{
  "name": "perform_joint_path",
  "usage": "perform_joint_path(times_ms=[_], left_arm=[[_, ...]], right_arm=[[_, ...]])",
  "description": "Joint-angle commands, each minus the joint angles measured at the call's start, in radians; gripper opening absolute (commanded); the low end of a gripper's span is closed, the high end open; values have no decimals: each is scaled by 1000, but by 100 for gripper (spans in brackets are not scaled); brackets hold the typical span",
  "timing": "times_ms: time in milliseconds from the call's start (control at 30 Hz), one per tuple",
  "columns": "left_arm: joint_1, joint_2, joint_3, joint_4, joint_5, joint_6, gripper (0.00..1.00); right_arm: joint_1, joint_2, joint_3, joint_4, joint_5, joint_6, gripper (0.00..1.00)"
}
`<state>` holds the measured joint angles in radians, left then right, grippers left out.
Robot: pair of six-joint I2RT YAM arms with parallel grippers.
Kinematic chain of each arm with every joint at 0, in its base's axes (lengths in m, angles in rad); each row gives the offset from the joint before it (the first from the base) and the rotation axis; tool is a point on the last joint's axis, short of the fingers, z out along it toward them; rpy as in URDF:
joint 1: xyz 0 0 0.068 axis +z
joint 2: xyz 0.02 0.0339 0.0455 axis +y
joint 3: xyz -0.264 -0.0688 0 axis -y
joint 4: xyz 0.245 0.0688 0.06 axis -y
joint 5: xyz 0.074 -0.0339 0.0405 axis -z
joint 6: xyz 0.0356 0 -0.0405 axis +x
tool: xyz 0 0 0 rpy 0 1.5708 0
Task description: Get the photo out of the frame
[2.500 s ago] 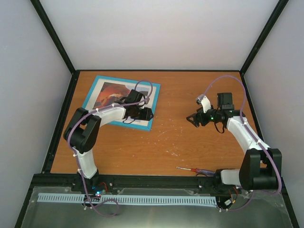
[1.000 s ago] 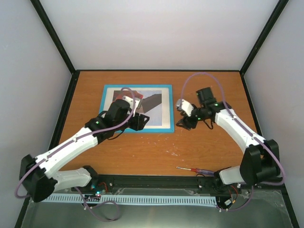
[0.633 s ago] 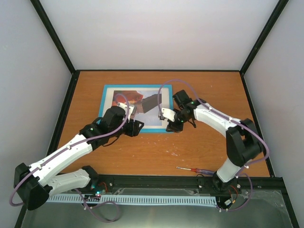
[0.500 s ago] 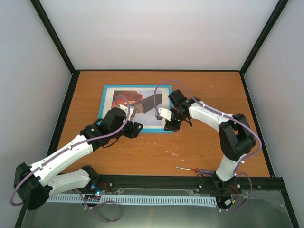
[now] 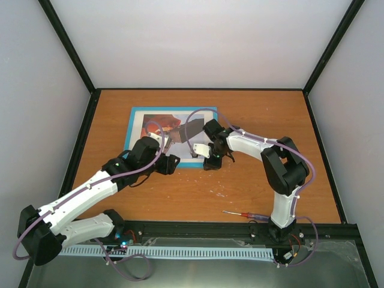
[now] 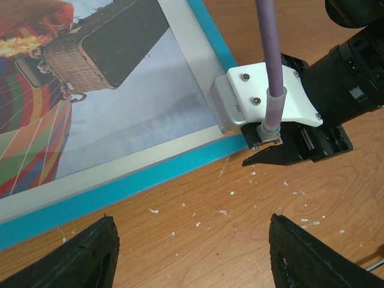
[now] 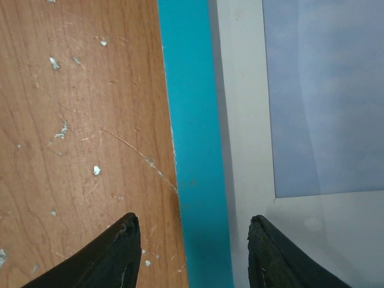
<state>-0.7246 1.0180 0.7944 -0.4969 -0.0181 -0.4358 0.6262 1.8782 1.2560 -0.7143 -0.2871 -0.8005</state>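
Observation:
The frame lies flat on the table with its turquoise front up. Inside it, behind a white mat, shows the photo of a striped hot-air balloon. My right gripper hangs low over the frame's near right corner. In the right wrist view it is open and straddles the turquoise rail, one finger over the wood and one over the mat. My left gripper is open over bare table just in front of the frame's near rail; nothing is between its fingers.
A red-handled screwdriver lies near the table's front edge on the right. White specks dot the wood in front of the frame. The right arm's white wrist block sits close to my left gripper. Black posts and pale walls enclose the table.
The right arm has swung left from beside the frame onto its near right corner, and its jaws have narrowed. The left gripper has drawn back off the picture to the frame's near edge.

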Motion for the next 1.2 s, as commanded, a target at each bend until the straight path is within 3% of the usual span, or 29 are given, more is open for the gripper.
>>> perform_joint_path(times_ms=[0, 567, 733, 867, 967, 1167], left_arm=[[-2, 9, -7, -6, -1, 2, 68], [-2, 15, 12, 0, 32, 27, 69], [-2, 27, -5, 30, 52, 49, 68], [-2, 77, 15, 37, 65, 107, 68], [-22, 112, 35, 45, 82, 159, 67], [-69, 147, 0, 129, -8, 162, 64]], right_arm=[[15, 18, 23, 8, 22, 2, 48], [44, 54, 2, 51, 118, -42, 44], [47, 24, -41, 56, 144, -69, 35], [41, -32, -82, 25, 154, -126, 20], [7, -88, -88, -46, 91, -177, 11], [-61, -166, -81, -172, -9, -282, 5]])
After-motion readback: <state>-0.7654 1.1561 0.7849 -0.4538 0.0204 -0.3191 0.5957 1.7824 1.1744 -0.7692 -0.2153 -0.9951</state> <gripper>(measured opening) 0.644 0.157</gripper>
